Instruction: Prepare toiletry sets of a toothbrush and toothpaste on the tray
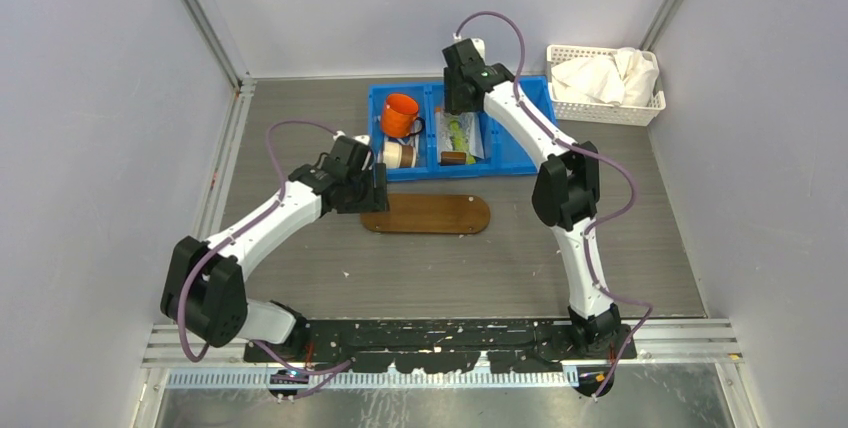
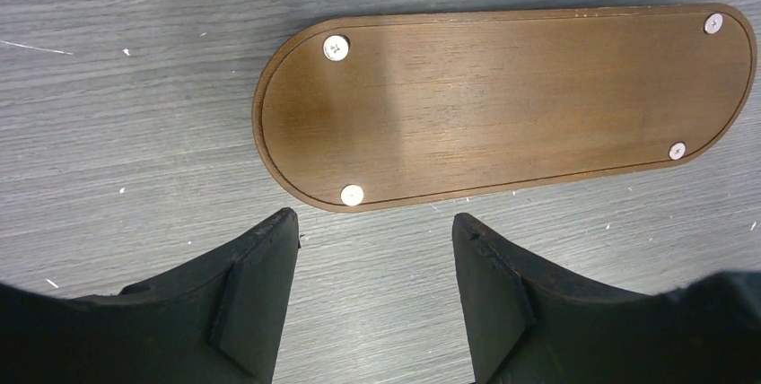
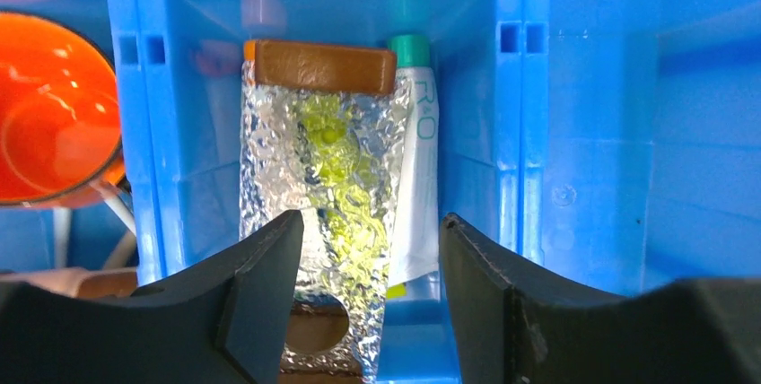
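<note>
I find the toothpaste (image 3: 418, 160), a teal-capped white tube, lying in the middle compartment of the blue bin (image 3: 583, 133), against a crinkled foil packet (image 3: 310, 160). My right gripper (image 3: 370, 227) hangs above both, jaws apart, holding nothing. The tray (image 2: 502, 106) lies flat on the table (image 2: 108, 133) in front of the bin. My left gripper (image 2: 373, 221) hovers near its rounded end, jaws apart, empty.

White arms (image 1: 290, 210), black joints (image 1: 213, 293), purple cables (image 1: 490, 14)
</note>
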Robot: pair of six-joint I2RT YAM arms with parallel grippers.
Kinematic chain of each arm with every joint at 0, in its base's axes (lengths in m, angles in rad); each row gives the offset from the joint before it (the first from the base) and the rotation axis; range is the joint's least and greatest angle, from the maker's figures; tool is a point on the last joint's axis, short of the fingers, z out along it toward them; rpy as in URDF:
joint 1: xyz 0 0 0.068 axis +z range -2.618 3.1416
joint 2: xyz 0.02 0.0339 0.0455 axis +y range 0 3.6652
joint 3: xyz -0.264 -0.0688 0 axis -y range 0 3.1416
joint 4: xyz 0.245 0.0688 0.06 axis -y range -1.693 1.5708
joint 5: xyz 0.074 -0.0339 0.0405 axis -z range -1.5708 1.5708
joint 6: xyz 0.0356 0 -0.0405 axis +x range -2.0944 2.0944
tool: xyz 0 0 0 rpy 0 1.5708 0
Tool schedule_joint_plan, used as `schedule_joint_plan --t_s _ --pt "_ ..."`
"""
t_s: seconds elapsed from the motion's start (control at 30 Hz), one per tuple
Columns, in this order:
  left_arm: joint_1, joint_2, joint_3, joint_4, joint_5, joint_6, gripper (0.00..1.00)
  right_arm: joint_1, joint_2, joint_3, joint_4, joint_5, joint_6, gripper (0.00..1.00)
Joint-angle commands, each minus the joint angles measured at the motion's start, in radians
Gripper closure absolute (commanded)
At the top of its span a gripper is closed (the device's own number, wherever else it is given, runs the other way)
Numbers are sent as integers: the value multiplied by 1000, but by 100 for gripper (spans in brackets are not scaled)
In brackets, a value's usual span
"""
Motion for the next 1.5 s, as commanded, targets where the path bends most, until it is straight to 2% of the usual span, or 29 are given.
schedule_joint_plan --t_s 0.0,0.07,0.23,0.3,0.47,0.73,0.97,1.3,1.47 --pt "-1 -51 -8 42 13 -2 35 25 -54 -36 5 -16 -206 34" --pt "-1 -54 -13 51 34 -8 35 20 -82 -85 8 -35 -349 29" --pt "-1 -49 -18 55 43 -4 35 0 -127 -140 -4 -117 -609 29" --pt "-1 -44 -16 50 39 0 35 -10 -140 -181 31 -99 -667 30" --pt "-1 -35 -19 53 32 3 35 -52 -184 -270 117 -186 -763 32" --pt "-1 1 -12 61 26 5 35 -64 -230 -332 144 -452 -851 34" --pt "-1 33 5 66 30 3 35 -29 -203 -299 81 -580 -894 35" --pt "0 56 13 71 26 10 35 6 -98 -216 55 -519 -940 42" --pt "0 66 14 78 26 15 35 -11 -89 -223 82 -509 -954 42"
